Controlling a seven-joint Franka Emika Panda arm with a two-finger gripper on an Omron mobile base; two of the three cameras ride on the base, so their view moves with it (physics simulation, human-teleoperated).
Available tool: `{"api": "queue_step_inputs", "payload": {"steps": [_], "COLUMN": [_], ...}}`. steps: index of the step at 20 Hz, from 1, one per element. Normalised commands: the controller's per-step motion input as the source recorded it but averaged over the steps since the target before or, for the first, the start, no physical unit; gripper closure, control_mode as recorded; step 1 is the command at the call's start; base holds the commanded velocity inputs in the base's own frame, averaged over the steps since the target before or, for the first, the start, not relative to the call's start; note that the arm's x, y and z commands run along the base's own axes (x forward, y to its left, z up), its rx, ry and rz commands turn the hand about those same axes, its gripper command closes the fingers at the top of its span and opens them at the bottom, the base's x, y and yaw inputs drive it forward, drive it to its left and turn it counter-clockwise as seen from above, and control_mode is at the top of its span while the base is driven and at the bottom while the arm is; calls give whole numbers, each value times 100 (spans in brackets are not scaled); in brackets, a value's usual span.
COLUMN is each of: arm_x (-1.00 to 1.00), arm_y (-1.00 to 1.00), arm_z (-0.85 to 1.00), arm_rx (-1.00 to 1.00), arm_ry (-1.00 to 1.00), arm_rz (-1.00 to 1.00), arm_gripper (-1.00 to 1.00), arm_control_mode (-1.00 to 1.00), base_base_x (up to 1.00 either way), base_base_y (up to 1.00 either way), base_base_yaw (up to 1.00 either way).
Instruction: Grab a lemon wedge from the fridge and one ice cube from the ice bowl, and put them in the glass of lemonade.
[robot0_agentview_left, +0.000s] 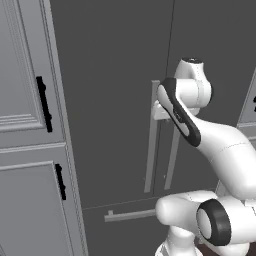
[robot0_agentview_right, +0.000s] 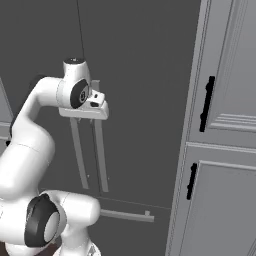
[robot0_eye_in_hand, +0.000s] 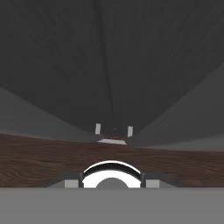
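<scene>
- Looking at the fridge (robot0_agentview_left: 115, 100) from the base cameras, I see both dark doors closed, their seam running straight up the middle of the front.
- I see the gripper (robot0_agentview_right: 96, 106) pointing down in open space in front of the two long bar handles (robot0_agentview_left: 150, 160), in line with the door seam, about level with the handles' upper ends.
- In the left base view the hand sits behind the arm's wrist, with only a pale block showing against the left handle's top.
- I cannot tell whether the claw is released or clenched; the fingers are hidden behind the hand in both base views.
- In the hand view I look down along the fridge front: the door seam runs down the middle toward the brown wood floor (robot0_eye_in_hand: 43, 162), and two small pale handle ends stand either side of it.
- The bottom drawer handle (robot0_agentview_left: 130, 215) runs level below the doors, well under the hand.
- Panelled grey cabinets (robot0_agentview_left: 25, 125) with black handles (robot0_agentview_left: 44, 104) flank the fridge on both sides.
</scene>
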Motion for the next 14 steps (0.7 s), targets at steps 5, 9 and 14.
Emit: {"api": "queue_step_inputs", "payload": {"steps": [5,9,14], "arm_x": [-53,-60,-22], "arm_y": [-1,-4,-3], "arm_z": [0,-3,-4], "arm_rx": [4,5,-1], "arm_ry": [-4,1,0], "arm_rz": [0,0,0], "arm_gripper": [-100,-100,-100], "arm_control_mode": [-100,-100,-100], "base_base_x": [0,0,0], "base_base_y": [0,0,0], "base_base_yaw": [0,0,0]}}
